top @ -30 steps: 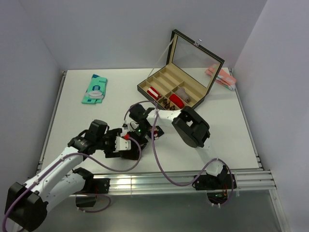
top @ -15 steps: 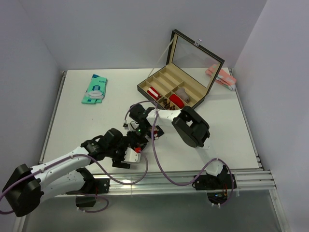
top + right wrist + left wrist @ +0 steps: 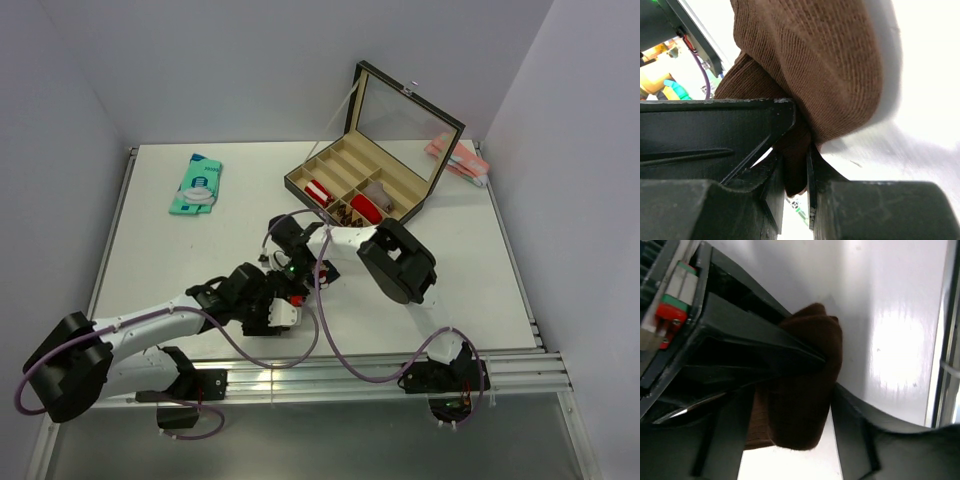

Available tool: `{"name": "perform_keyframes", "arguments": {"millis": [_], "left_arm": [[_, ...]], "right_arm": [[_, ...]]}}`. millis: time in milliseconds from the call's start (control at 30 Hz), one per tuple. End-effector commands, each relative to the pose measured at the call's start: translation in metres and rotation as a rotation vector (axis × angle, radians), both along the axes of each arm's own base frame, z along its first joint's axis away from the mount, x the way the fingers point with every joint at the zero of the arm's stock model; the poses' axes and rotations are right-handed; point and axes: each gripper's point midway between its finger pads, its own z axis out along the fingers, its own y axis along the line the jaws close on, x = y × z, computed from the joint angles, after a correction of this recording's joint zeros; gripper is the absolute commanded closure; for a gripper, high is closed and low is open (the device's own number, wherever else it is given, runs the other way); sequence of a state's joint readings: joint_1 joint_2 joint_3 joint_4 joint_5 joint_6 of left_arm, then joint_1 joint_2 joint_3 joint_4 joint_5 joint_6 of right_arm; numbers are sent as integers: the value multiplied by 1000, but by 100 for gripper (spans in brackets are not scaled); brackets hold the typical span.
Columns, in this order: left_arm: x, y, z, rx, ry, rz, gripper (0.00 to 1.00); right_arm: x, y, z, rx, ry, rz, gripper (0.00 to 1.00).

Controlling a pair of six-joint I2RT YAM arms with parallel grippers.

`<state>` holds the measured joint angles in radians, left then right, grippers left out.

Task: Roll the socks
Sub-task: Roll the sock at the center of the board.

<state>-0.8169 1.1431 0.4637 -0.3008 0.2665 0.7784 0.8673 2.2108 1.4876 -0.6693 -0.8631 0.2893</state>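
Note:
A dark brown ribbed sock (image 3: pixel 830 60) lies bunched on the white table (image 3: pixel 890 300). My right gripper (image 3: pixel 796 170) is shut on a fold of it, with the fabric pinched between the two fingers. In the left wrist view the same sock (image 3: pixel 800 390) sits between the spread fingers of my left gripper (image 3: pixel 790 410), with a sliver of table showing beside the right finger (image 3: pixel 855 425). In the top view my left gripper (image 3: pixel 275 305) and right gripper (image 3: pixel 293 275) meet at the table's front middle and hide the sock. A navy sock shows beside the right gripper.
An open compartment box (image 3: pixel 330 165) with a raised lid stands at the back and holds a red roll (image 3: pixel 363 208) and a striped roll (image 3: pixel 318 190). A teal packet (image 3: pixel 197 184) lies back left. A pink packet (image 3: pixel 455 158) lies back right. Metal rails (image 3: pixel 350 365) run along the near edge.
My left arm has swung right and forward from the left side until its gripper reaches the sock beside the right gripper. The right arm has stayed in place.

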Motion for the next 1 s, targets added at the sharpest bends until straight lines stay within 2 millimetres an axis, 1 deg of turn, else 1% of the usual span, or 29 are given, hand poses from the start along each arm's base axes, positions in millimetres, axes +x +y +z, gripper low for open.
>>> {"name": "perform_keyframes", "arguments": {"millis": [0, 33, 100, 133, 233, 267, 300, 333, 367, 400, 433, 500, 567, 667, 700, 767, 800, 833, 867, 900, 967], "left_arm": [[6, -4, -9, 14, -3, 17, 36], [6, -4, -11, 17, 3, 18, 45], [3, -4, -17, 31, 27, 14, 58], [3, -3, -19, 40, 36, 14, 74], [1, -2, -24, 54, 50, 14, 96], [1, -3, -21, 45, 43, 11, 100], [-2, -2, -21, 37, 45, 3, 100], [-3, -3, -19, 21, 37, -7, 100], [-3, -6, -11, -15, 17, -16, 100], [-6, -5, -11, -26, 11, -28, 100], [-7, -7, -8, -45, 4, -38, 100], [-9, -8, -1, -76, -13, -47, 100], [-12, -8, 1, -81, -8, -62, 100], [-16, -9, 1, -75, 10, -82, 100], [-17, -9, 3, -77, 14, -88, 100], [-17, -12, 9, -103, 7, -97, 100], [-17, -14, 11, -111, 4, -100, 100], [-17, -14, 12, -116, 2, -102, 100], [-17, -15, 14, -117, 1, -104, 100], [-17, -16, 14, -117, 5, -106, 100], [-17, -16, 13, -107, 18, -105, 100]], "right_arm": [[7, 3, 3, 24, -67, -17, 79], [7, 3, 5, 30, -70, -21, 78], [10, 6, 11, 49, -89, -34, 75], [9, 5, 11, 48, -90, -37, 73], [15, 1, 15, 36, -143, -68, 67], [22, 0, 15, 22, -184, -91, 63], [27, -1, 23, 29, -219, -109, 61], [28, -8, 20, 12, -227, -128, 59], [39, -9, 20, 18, -256, -170, 57], [46, -12, 28, 30, -278, -200, 56], [50, -18, 25, 18, -286, -227, 55], [68, -24, 26, 7, -337, -291, 53], [76, -25, 28, -11, -367, -328, 53], [85, -19, 30, 1, -376, -352, 51], [89, -13, 34, 14, -380, -351, 51], [94, -11, 24, -11, -379, -347, 50], [98, -4, 29, 8, -390, -342, 50], [100, -1, 28, 20, -391, -334, 50], [102, 0, 21, 8, -385, -329, 49], [106, 6, 24, 21, -403, -323, 49], [106, 12, 18, 29, -404, -300, 46]]}}
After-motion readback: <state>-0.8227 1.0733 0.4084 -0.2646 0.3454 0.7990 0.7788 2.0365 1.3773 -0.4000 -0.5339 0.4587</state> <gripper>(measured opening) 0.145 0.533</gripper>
